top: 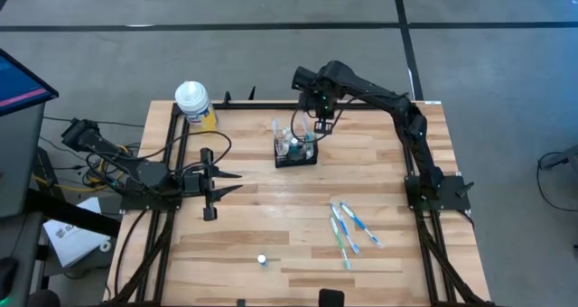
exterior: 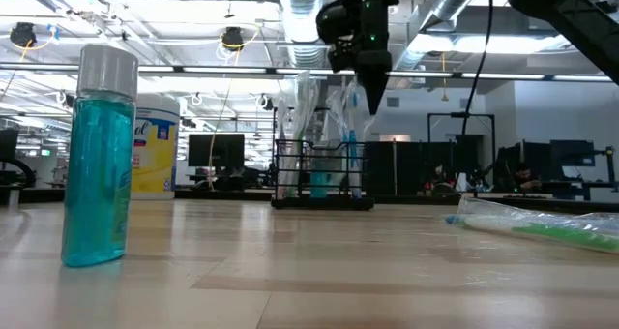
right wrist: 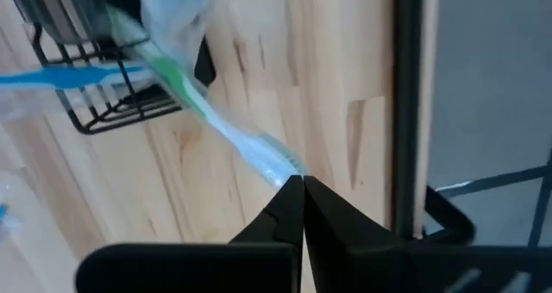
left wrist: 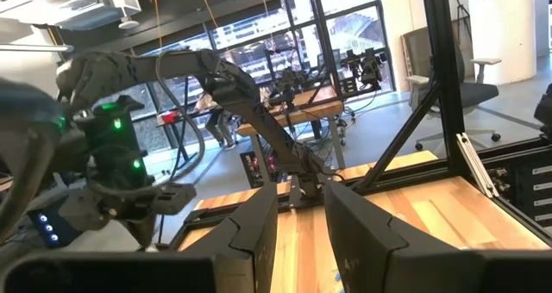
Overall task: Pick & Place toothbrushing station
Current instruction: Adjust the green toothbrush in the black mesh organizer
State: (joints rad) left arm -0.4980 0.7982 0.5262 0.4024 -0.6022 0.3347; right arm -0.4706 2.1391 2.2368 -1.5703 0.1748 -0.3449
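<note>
Right tool (right wrist: 302,183) is shut and empty, held high near the tip of a wrapped toothbrush (right wrist: 216,121) standing in the toothbrushing station (top: 296,153) at the counter's (top: 271,226) far middle. Left tool (top: 224,182) is idling part-open, holding nothing, at the left edge.

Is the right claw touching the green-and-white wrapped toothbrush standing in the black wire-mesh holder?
Not touching: in the right wrist view the end of the toothbrush lies beyond the right claw's shut, empty tips.
</note>
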